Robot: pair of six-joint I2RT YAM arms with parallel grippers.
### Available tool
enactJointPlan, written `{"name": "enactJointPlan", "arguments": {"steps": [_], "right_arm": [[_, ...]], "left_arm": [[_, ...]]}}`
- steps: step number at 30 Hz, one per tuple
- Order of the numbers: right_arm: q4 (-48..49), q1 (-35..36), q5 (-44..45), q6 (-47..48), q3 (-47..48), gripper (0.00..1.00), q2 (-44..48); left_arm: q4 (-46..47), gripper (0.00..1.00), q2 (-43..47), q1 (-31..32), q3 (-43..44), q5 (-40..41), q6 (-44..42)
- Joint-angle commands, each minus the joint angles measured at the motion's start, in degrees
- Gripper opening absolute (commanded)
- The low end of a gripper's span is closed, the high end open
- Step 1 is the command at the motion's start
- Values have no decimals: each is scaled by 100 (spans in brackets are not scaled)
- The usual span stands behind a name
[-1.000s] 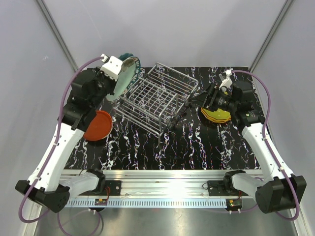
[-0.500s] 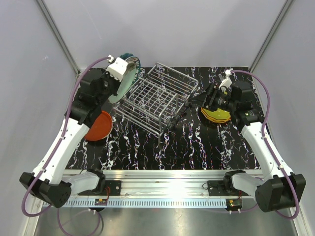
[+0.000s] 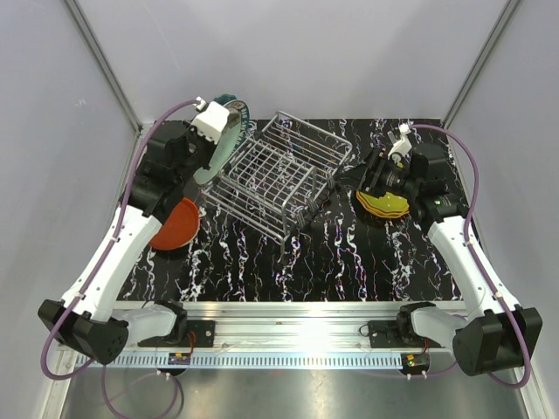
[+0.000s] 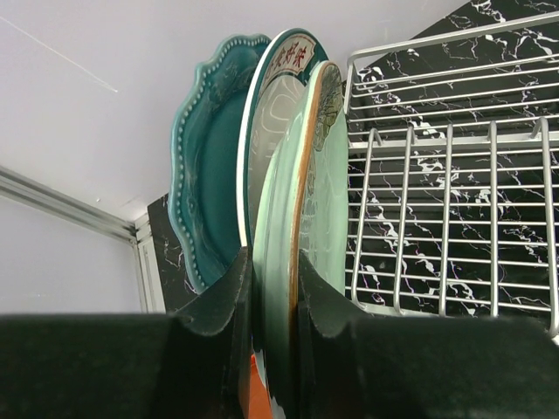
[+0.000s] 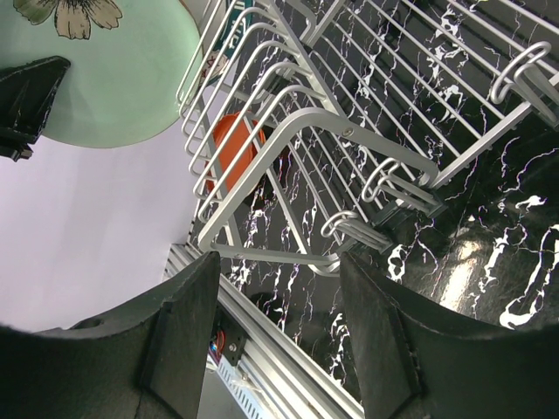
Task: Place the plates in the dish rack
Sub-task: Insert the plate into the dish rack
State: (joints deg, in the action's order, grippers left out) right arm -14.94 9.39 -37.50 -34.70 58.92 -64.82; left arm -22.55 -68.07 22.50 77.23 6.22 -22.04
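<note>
The left fingers [image 4: 273,262] are narrow and pinch the rim of the mint plate [image 4: 319,209], one finger on each face. The plate stands on edge above the far-left corner of the counter [image 3: 349,253]. It sits at the left end of the rack [image 3: 279,170], already in a slot. Right behind it in the wrist view stand a cream plate [image 4: 271,105] with a teal rim and a scalloped teal plate [image 4: 205,175]; whether either touches the held one I cannot tell. A red plate [image 3: 175,223] lies flat on the counter to the near left of the rack, and a stack [image 3: 384,205] of yellow and orange plates lies to the rack's right.

The mint plate looks stiff, glazed and probably slick, and it would likely chip if knocked against the wire. Held by one edge, its weight rests on the rack, but it could swivel between the fingers. The rim is the sensible place to hold it, opposite the edge that sits in the slot.

The left arm reaches far, elbow raised, wrist turned so the plate's flowered face looks toward the rack. The right arm stretches forward beside the rack's right end. The right fingers [image 5: 278,288] are wide with nothing between them, hovering above the stack and pointing at the rack
</note>
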Motion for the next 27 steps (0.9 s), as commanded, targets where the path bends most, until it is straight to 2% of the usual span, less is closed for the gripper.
{"name": "enactJointPlan", "arguments": {"steps": [1,5,12,27], "right_arm": [[70,28,85,104,217,64,-40],[70,28,85,104,208,64,-31],[79,28,111,121,182,64,-22],[96,28,137,139,155,64,-22]], "left_arm": [[1086,14,75,0,213,143,-55],[1068,20,49,0,213,169,-72],[1024,21,-57,17,257,231,-98],[875,38,-259,263,389,723,-415]]}}
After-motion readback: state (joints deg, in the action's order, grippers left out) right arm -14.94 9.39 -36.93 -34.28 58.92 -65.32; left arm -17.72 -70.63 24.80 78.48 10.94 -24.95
